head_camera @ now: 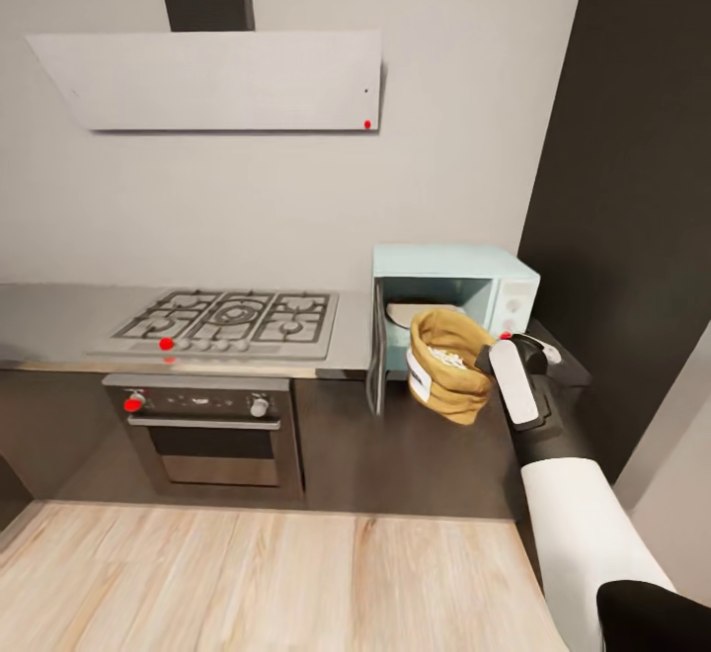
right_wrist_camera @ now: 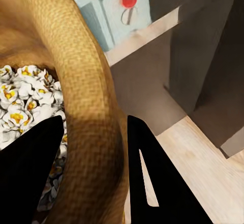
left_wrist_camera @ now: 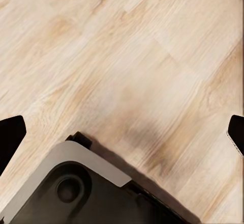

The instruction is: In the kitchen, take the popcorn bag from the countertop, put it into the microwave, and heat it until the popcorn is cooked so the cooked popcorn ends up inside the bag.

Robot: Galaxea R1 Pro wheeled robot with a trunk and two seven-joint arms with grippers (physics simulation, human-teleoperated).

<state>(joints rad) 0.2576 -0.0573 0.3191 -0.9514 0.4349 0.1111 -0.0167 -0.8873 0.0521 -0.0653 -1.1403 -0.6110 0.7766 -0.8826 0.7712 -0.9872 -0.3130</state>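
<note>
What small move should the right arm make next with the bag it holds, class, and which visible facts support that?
Probably ease the popcorn bag forward into the microwave. The door hangs open, the right gripper pinches the bag's rim, and the bag hangs just outside the opening, above the floor.

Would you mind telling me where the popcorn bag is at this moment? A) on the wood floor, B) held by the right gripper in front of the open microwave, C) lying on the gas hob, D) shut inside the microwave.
B: the right gripper pinches the rolled rim of the popcorn bag, one finger inside and one outside, and holds it in the air before the microwave, whose door stands open.
</note>
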